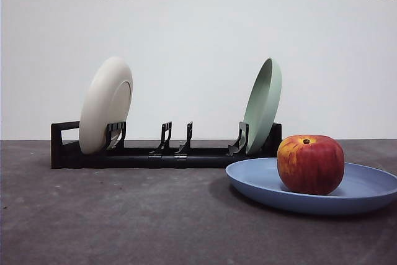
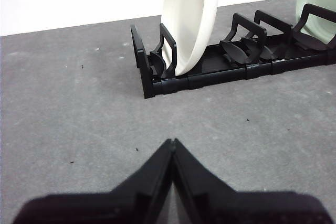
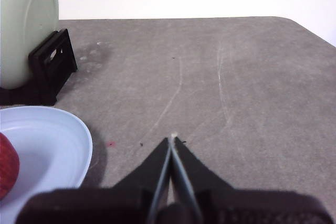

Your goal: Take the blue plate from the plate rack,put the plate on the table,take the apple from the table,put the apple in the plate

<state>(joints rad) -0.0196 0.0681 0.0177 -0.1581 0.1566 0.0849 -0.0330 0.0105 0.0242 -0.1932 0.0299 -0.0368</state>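
Since the apple [image 1: 310,164] already sits in the blue plate [image 1: 366,192] near the bench's [image 1: 111,221] right edge, we see both tools, left [image 2: 172,141] and right [image 3: 172,138], closed and empty, so only a careless sweep nearby might roll it out.

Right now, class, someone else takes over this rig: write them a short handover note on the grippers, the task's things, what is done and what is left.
Left gripper: shut, holds nothing, low over the table in front of the rack.
Right gripper: shut, holds nothing, beside the blue plate.
Blue plate: out of the rack, flat on the table.
Apple: on the blue plate.
Rack: holds the cream plate and the green plate.
Done: plate taken out and set down, apple placed on it.
Left: nothing visible.
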